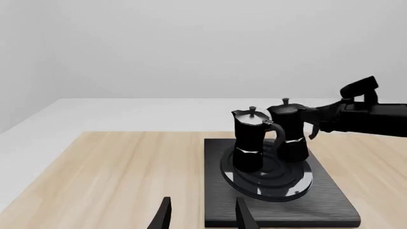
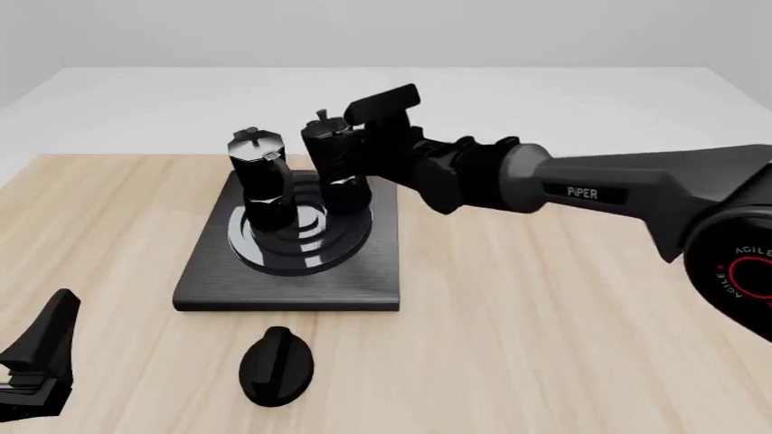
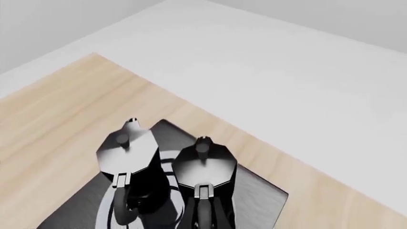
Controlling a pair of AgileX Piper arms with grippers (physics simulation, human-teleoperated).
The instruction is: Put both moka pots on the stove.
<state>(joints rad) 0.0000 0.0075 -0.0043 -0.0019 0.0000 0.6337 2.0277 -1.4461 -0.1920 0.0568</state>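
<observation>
Two small black faceted moka pots with silvery lids are standing upright, close side by side, on the burner rings of the flat dark grey square stove [image 2: 362, 287] on the pale wooden table [image 2: 579, 344]. In the front view the left pot [image 2: 262, 181] is sitting on the left part of the rings, and the right pot [image 2: 333, 163] is sitting toward the rings' far right edge.

The right arm is reaching in from the right across the table, and its black gripper [image 2: 362, 136] is sitting right at the handle side of the right pot. From where I am looking, I cannot tell whether its jaws are closed on the handle or standing apart from it; the right wrist view shows only the two lids from above, with both handles pointing toward the camera.

The left gripper [image 2: 36, 362] is hanging low over the table's near left corner, well apart from the stove, its two dark fingers [image 1: 164, 214] spread with nothing between them.

A black oval knob [image 2: 277, 363] is lying on the wood just in front of the stove's near edge.
</observation>
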